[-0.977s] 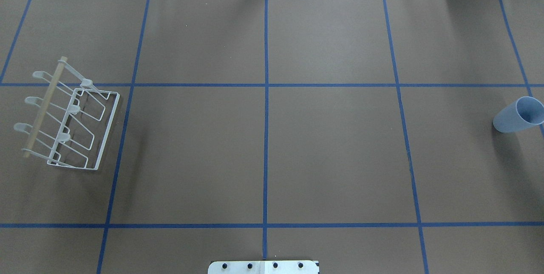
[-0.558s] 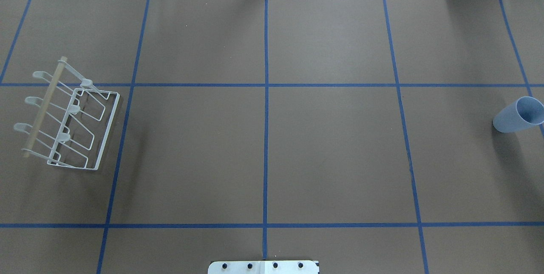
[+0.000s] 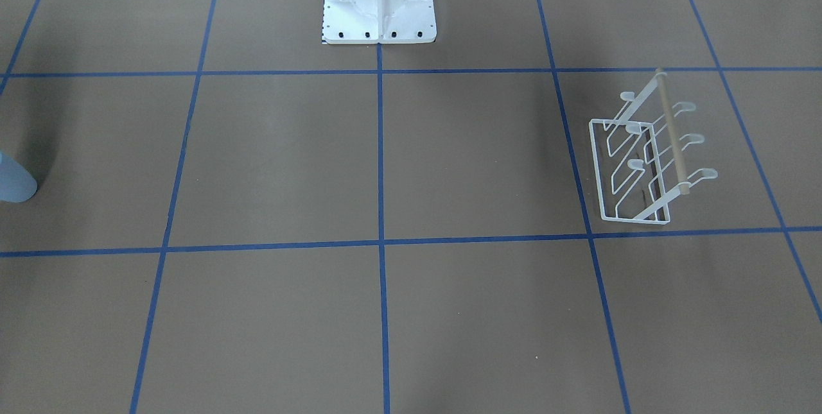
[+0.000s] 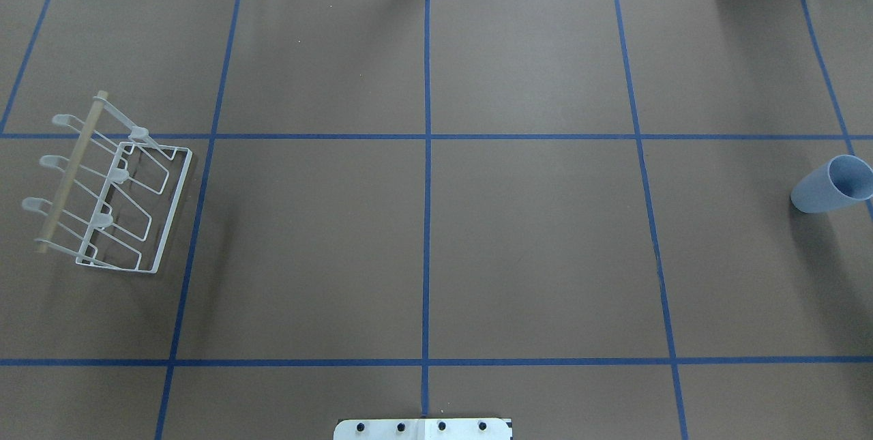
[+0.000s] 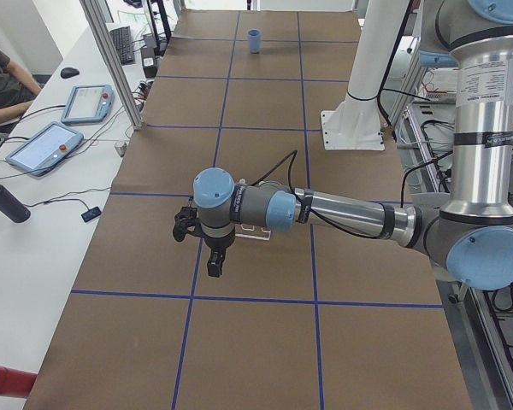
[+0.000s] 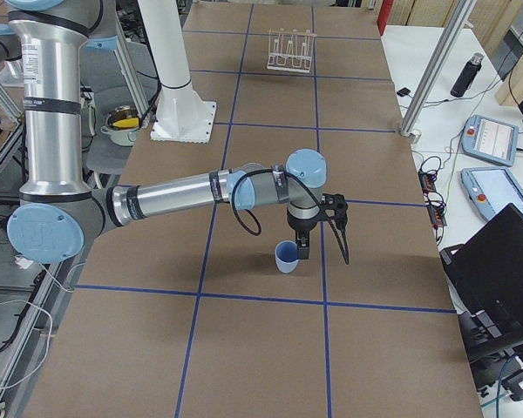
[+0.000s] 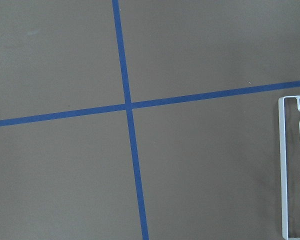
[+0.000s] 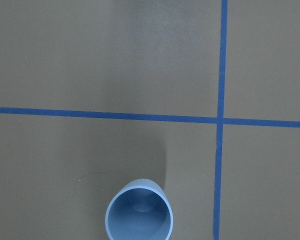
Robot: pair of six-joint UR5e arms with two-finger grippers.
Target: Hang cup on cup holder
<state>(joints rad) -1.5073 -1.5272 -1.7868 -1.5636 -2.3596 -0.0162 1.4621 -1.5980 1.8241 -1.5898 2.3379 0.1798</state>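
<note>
Now | cup (image 4: pixel 829 189): axis vertical, rim up | cup holder (image 4: pixel 71 174): prongs upturned

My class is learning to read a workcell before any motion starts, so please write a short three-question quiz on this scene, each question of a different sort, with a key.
1. True or false: the cup already hangs on the cup holder.
2. How many prongs does the cup holder have? A) four B) six C) eight
3. Short answer: which arm is stretched out over the cup?

Key
1. False: the cup stands mouth up on the table, at the opposite end from the cup holder.
2. B
3. The right arm.
</note>
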